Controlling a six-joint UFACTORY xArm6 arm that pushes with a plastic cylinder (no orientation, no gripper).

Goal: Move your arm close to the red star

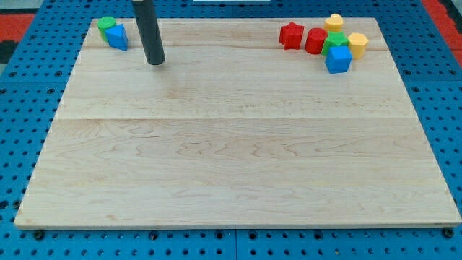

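Note:
The red star (291,35) lies near the view's top right on the wooden board (238,166). It is the leftmost block of a cluster there. My tip (156,62) rests on the board near the view's top left, far to the left of the red star. It stands just right of a blue block (117,36) and a green block (107,24).
Right of the red star sit a red block (315,40), a green block (334,42), a blue cube (338,59), a yellow block (357,44) and another yellow block (333,22). A blue pegboard surrounds the board.

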